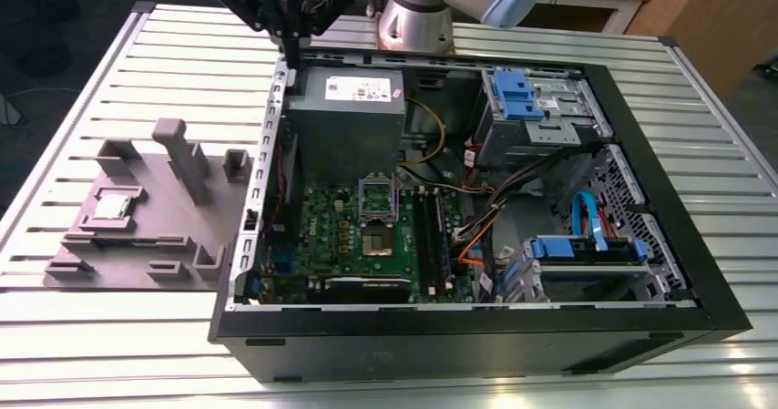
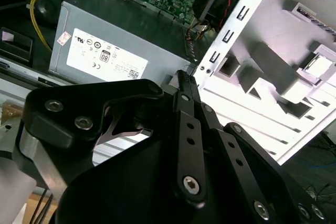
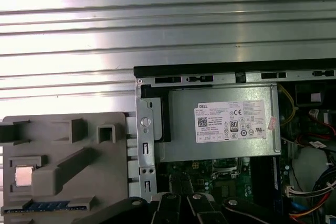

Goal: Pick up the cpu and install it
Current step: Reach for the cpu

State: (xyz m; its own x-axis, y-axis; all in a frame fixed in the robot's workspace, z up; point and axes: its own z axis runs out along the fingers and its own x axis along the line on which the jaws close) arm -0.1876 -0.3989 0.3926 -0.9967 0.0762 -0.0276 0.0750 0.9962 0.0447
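Note:
The cpu (image 1: 112,207) lies flat in a recess of the grey fixture (image 1: 158,236), on the table at the exterior view's left, beside the open computer case (image 1: 486,336). It also shows as a small silvery square in both wrist views (image 2: 319,65) (image 3: 23,176). My gripper (image 1: 291,56) hangs over the case's back left corner, above the power supply's edge and well away from the cpu. Its black fingers meet at a point (image 2: 184,77), shut with nothing between them. The dark square socket (image 1: 379,240) with its metal frame sits on the green motherboard inside the case.
The grey power supply (image 1: 353,108) fills the case's back left (image 3: 220,121). Blue drive cages (image 1: 523,95) and loose cables (image 1: 486,218) occupy the exterior view's right side. Memory sticks (image 1: 440,236) stand beside the socket. The slatted metal table (image 1: 182,63) surrounds the case.

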